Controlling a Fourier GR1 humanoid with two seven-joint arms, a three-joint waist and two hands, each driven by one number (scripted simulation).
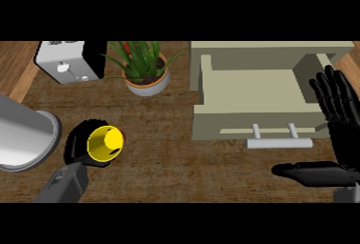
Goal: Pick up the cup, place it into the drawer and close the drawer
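Note:
The yellow cup (106, 143) is at the lower left, tipped so that one round end faces up toward me. My left hand (79, 142) curls round its left side and is shut on it. The beige drawer (247, 125) stands pulled open at the right, its inside bare, with a pale bar handle (279, 142) on its front. My right hand (336, 112) is open at the right edge, fingers straight over the drawer's right wall and thumb stretched left below the drawer front. It holds nothing.
A white toaster (67, 61) stands at the back left, with a potted green plant (145, 71) beside it. A large grey metal pot (21, 137) lies at the left edge, close to the cup. Brown counter (190, 167) spreads between the cup and the drawer.

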